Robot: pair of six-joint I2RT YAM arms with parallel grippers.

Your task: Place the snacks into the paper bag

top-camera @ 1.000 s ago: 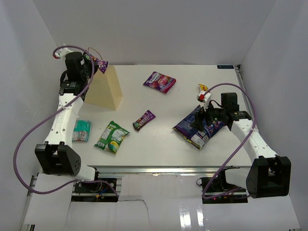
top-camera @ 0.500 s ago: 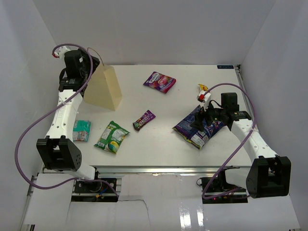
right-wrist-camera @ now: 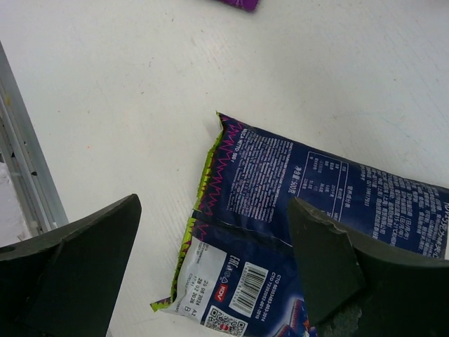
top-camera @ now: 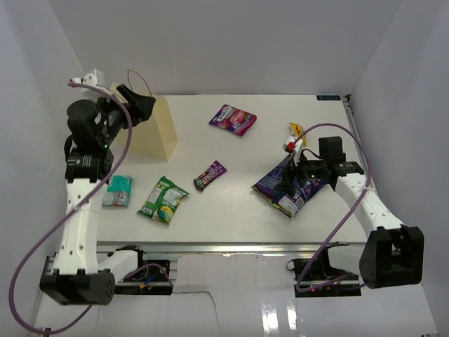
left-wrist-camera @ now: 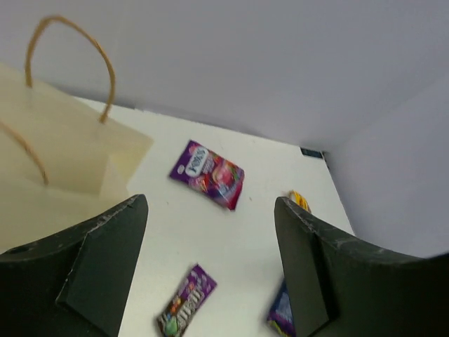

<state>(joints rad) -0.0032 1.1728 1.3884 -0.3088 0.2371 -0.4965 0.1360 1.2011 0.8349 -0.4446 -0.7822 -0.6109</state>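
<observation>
Left gripper (left-wrist-camera: 210, 203): jaws spread wide, nothing between them. It hangs high, level with the top of the paper bag (top-camera: 156, 132) and just in front of it, angled out over the counter (top-camera: 231, 210). Left arm climbs steeply from its base at the near-left corner, with the wrist bent forward at the top. The bag stands upright at the far left of the counter, with one string handle (left-wrist-camera: 70, 53) looping up clear of its rim. Right gripper (right-wrist-camera: 212, 205): jaws also wide apart, holding nothing, low over the barcode end of the dark-blue chip bag (right-wrist-camera: 280, 182); cannot tell whether the fingertips touch the foil. Right arm reaches inward from the near-right base, elbow bent, forearm nearly level. The chip bag lies flat on the right half of the counter. Yellow packet (top-camera: 296, 135) is just beyond it, toward the far right. Purple-pink pouch (top-camera: 232, 119) lies far centre, well apart from the paper bag. Purple candy bar (top-camera: 210, 175) is mid-counter. Green-white bag (top-camera: 163, 199) lies near left, with the teal packet (top-camera: 118, 189) beside it against the left arm. All of these snacks lie outside the bag.
</observation>
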